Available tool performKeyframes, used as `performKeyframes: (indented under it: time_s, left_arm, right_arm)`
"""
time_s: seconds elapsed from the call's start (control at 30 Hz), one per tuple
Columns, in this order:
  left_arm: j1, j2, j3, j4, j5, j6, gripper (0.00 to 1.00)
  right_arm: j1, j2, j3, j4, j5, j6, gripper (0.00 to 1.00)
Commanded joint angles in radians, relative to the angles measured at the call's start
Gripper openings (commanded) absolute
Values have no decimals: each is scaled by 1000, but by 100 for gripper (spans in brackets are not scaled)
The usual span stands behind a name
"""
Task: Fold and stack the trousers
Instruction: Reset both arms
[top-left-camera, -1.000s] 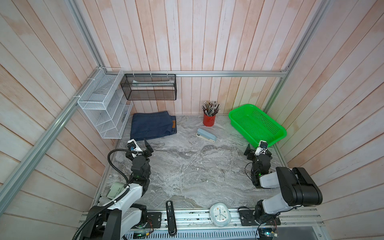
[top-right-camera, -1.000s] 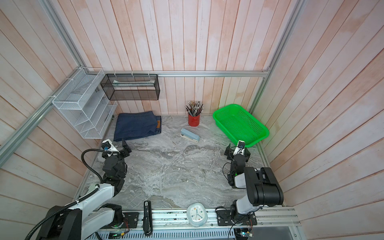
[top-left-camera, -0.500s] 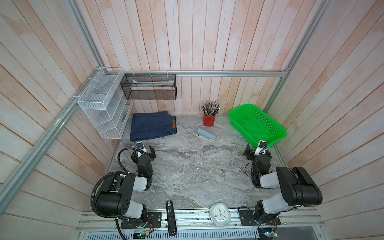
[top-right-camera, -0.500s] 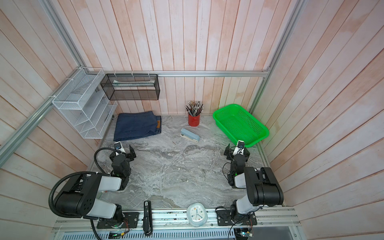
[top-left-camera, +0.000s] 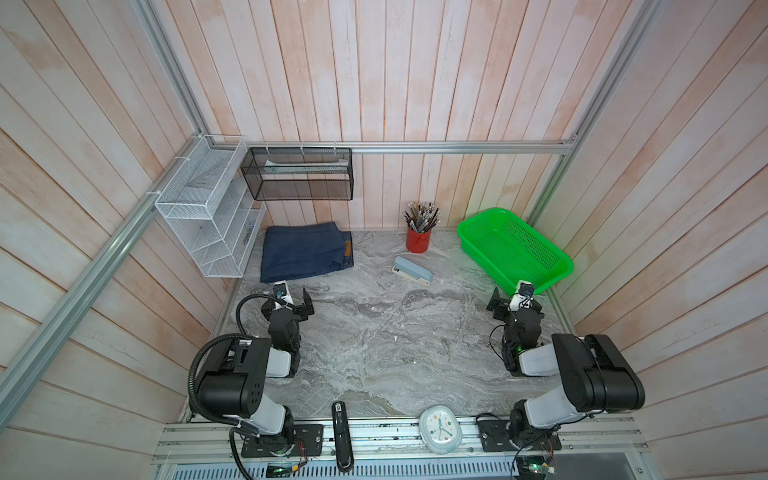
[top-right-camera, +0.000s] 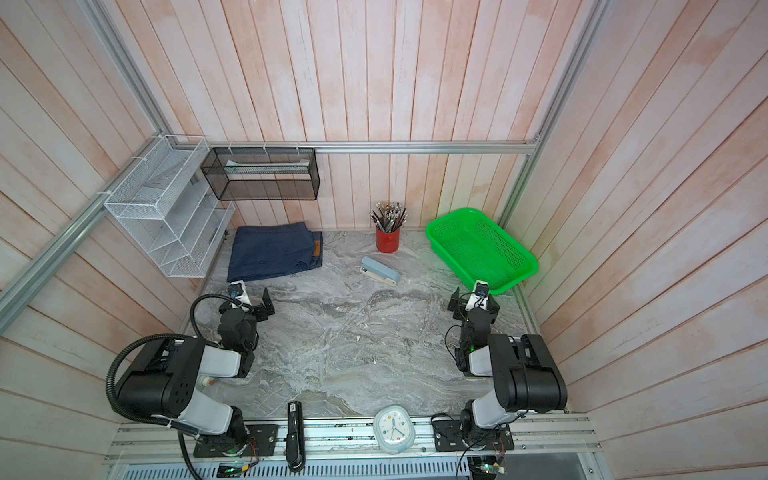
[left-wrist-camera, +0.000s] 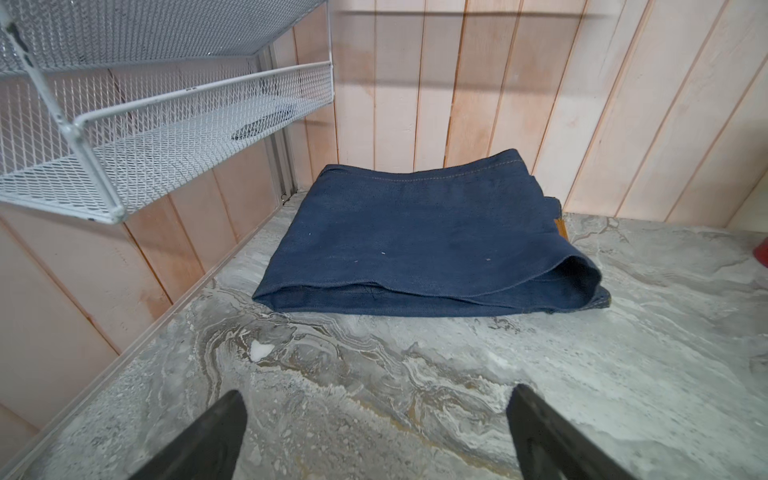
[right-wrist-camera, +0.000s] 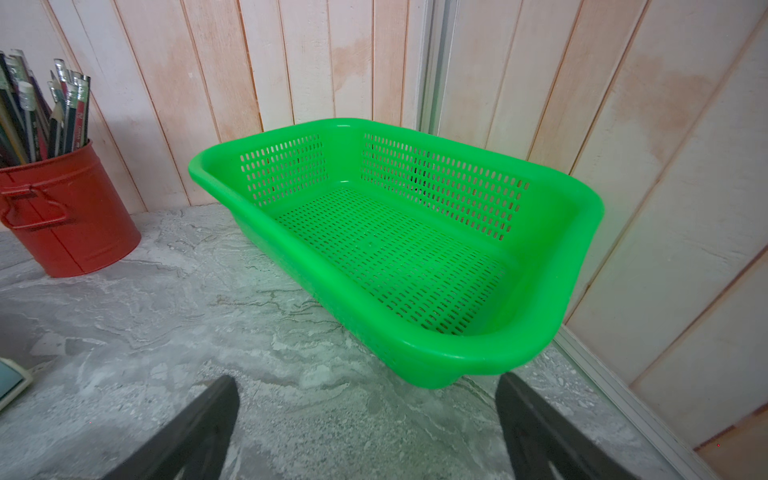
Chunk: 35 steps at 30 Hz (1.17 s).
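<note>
Now, dark navy denim trousers (top-left-camera: 305, 253): folded into a flat rectangular bundle of several layers. Seen in both top views (top-right-camera: 274, 253) and the L wrist view (left-wrist-camera: 415, 245).
Trousers location: far-L corner of the grey marble-look tabletop (top-left-camera: 395, 345), back edge at the plank wall, beside the white wire-mesh rack (top-left-camera: 203, 208) hung on the L wall.
L gripper (top-left-camera: 287, 301) vs trousers: gripper sits near the bundle's front edge, not touching, w/ a strip of bare tabletop btwn them. In the wrist view (left-wrist-camera: 376, 399) the rounded fold edge faces it.
L gripper state: jaws wide apart, nothing btwn them.
R gripper (top-left-camera: 515, 301): jaws wide apart (right-wrist-camera: 365, 380), holding nothing. It's on the opposite side of the table, well apart from the trousers, just in front of the bright green perforated plastic basket (right-wrist-camera: 415, 345).
Stitching: tan thread line along the top layer's far edge.
Small brown leather patch (left-wrist-camera: 561, 227): on the bundle's side toward the red metal can of pencils (top-left-camera: 418, 241). Any print on it is too small to read.
Other writing: pencils in the R wrist view carry print, illegible. Dial marks on the white oval clock (top-left-camera: 440, 428) at the front rail are too small to read.
Misc: pale blue-grey stapler (top-left-camera: 412, 271) lies near the can. A black wire-mesh shelf (top-left-camera: 299, 174) hangs on the back wall above the trousers.
</note>
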Motion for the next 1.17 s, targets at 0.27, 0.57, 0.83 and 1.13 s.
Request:
performKeyframes:
  time_s: [0.27,0.57,0.83,1.13]
  left_arm:
    - [7,-7,10,18,40,-8,100]
    - [7,-7,11,17,40,-10,100]
    - [8,-7,10,17,40,-9,100]
    - [8,-7,10,18,40,-9,100]
  right_arm:
    - [-6,-9,12,-15,-7,5,98]
    - [-5,-9,12,-15,-7,5,98]
    - [-5,-9,12,-14,-7,4,98]
    - [-5,-9,12,-15,-7,6,98]
